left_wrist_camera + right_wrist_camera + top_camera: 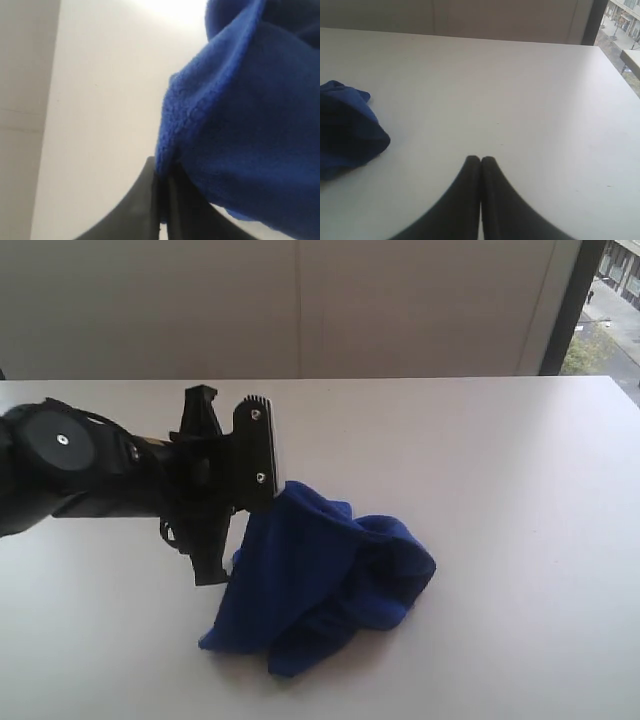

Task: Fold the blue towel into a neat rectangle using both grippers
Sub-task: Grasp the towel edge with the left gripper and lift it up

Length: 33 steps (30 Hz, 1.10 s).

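Note:
The blue towel (pixel 325 580) lies crumpled in a heap on the white table (pixel 500 500), a little left of the middle. My left gripper (pixel 270 488) reaches in from the left and meets the heap's upper left edge. In the left wrist view this gripper (pixel 163 172) is shut on a fold of the blue towel (pixel 240 130), and the cloth fills the space past the fingertips. My right gripper (pixel 480 159) is shut with nothing in it, over bare table. From there the blue towel (pixel 345 132) sits well off to one side. The right arm is out of the exterior view.
The table's far edge (pixel 400 378) runs along a pale wall. A dark window frame (pixel 565 310) stands at the back right, with a street outside. Bare table surface (pixel 520 100) stretches to the right of the towel.

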{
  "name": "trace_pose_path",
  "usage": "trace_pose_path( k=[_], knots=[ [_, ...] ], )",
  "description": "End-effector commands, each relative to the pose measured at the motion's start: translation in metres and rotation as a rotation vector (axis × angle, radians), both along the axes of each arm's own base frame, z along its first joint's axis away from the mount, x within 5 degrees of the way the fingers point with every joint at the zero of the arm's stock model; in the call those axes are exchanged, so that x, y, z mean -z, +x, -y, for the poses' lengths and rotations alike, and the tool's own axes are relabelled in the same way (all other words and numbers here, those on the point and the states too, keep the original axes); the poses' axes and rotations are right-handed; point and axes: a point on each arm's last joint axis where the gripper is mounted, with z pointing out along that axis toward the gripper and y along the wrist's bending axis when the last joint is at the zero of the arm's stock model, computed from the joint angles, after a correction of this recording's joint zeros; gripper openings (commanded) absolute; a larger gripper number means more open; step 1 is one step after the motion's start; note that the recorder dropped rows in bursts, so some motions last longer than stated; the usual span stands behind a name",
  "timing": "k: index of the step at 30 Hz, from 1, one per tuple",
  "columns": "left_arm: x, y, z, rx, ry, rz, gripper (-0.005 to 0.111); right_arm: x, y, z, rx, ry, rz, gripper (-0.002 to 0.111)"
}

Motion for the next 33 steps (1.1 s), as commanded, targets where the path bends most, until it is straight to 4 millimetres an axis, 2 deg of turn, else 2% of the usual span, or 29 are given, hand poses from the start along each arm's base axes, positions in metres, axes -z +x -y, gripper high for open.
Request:
trace_pose_path(
  k=[1, 12, 21, 25, 33],
  knots=[
    [-0.028, -0.009, -0.004, 0.004, -0.070, 0.046, 0.000, 0.000, 0.000, 0.000, -0.001, -0.005, 0.008, 0.000],
    [-0.081, -0.036, -0.022, 0.040, -0.182, 0.158, 0.000, 0.000, 0.000, 0.000, -0.008, -0.043, 0.007, 0.000],
    [-0.108, -0.050, -0.036, 0.040, -0.233, 0.255, 0.000, 0.000, 0.000, 0.001, -0.013, -0.081, 0.015, 0.000],
    [-0.110, -0.051, -0.037, 0.064, -0.195, 0.303, 0.000, -0.011, 0.002, 0.000, -0.037, -0.206, 0.128, 0.000],
    [-0.122, -0.042, -0.047, -0.060, -0.181, 0.467, 0.000, -0.038, 0.001, -0.003, -0.042, -0.162, 0.426, 0.000]
  ],
)
